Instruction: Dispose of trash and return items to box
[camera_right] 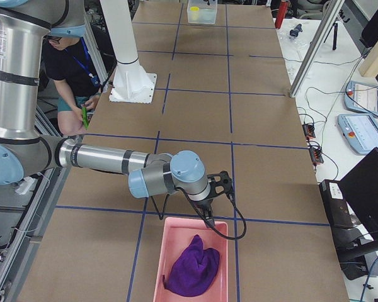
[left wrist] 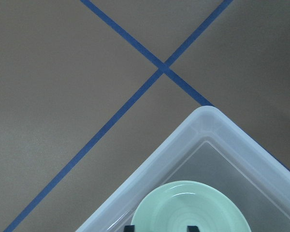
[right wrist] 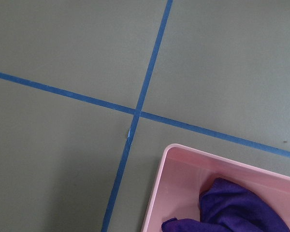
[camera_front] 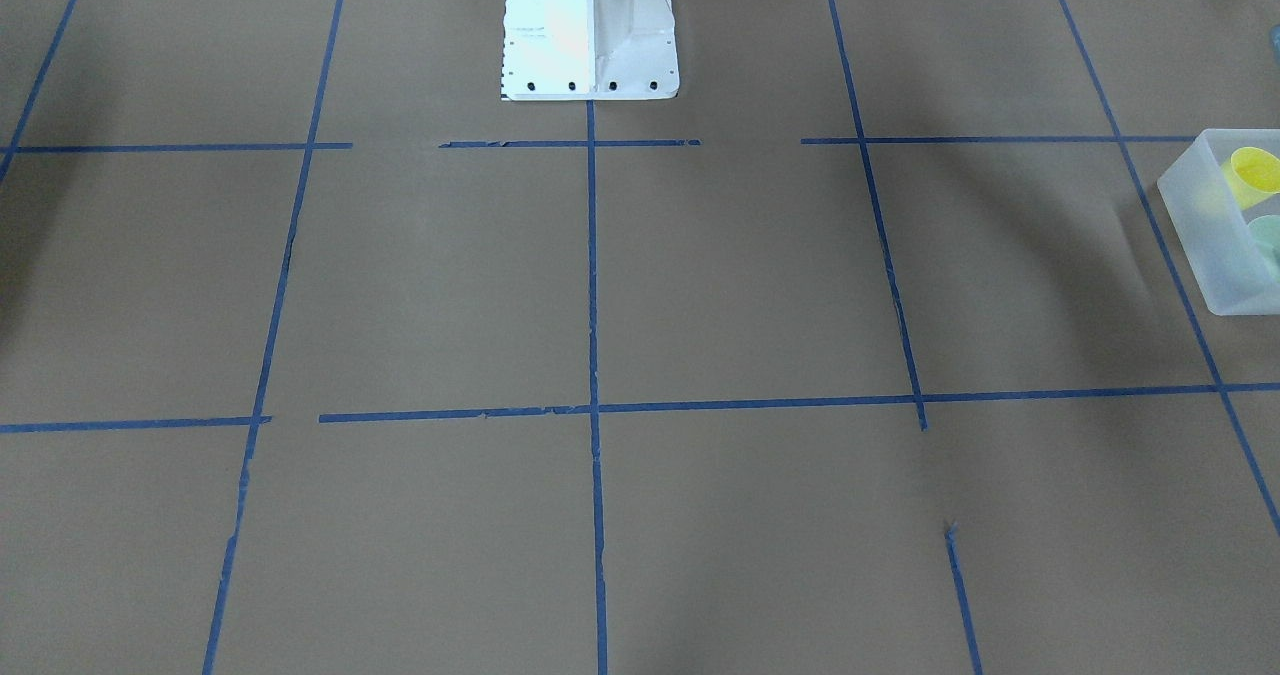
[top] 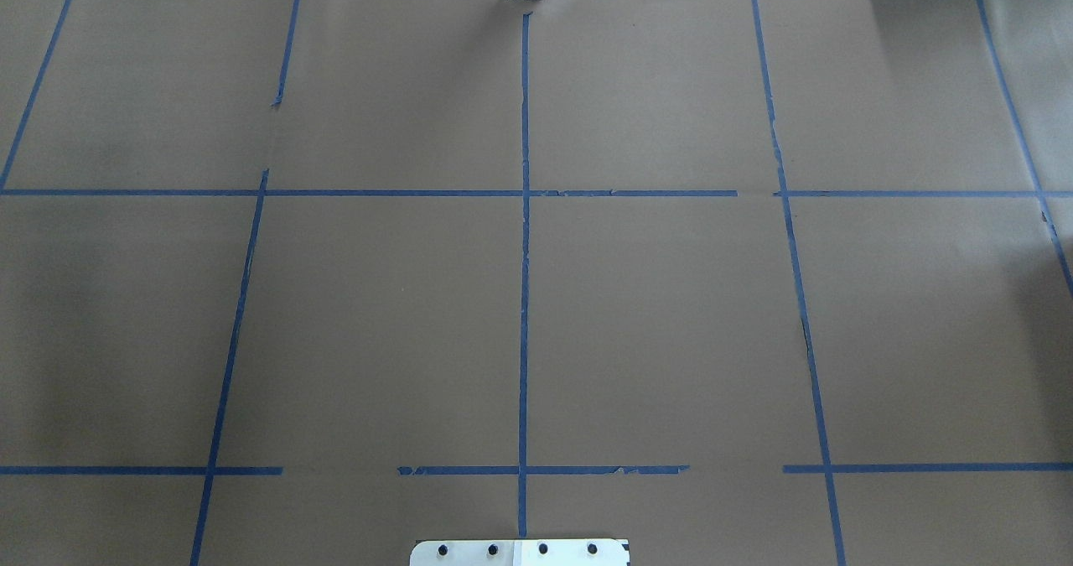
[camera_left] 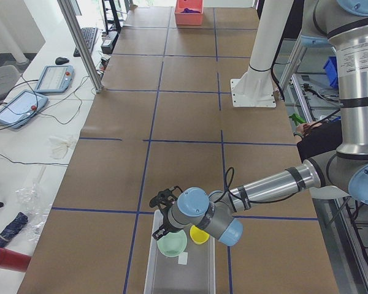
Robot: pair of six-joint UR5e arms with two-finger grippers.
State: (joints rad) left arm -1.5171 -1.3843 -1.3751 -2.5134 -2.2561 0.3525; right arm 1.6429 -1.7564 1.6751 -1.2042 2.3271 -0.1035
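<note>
Hovering over the box at the worktop's end, the left fingers stand apart, empty, above the bowl lying beside the cup inside; whether the right fingers are parted I cannot tell.

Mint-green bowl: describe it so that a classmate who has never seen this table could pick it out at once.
At the brown-paper table's end on the robot's left stands a frosted white bin. Two things lie inside: the bowl is the wider, pale-green round one, beside a narrower bright-yellow cup.
</note>
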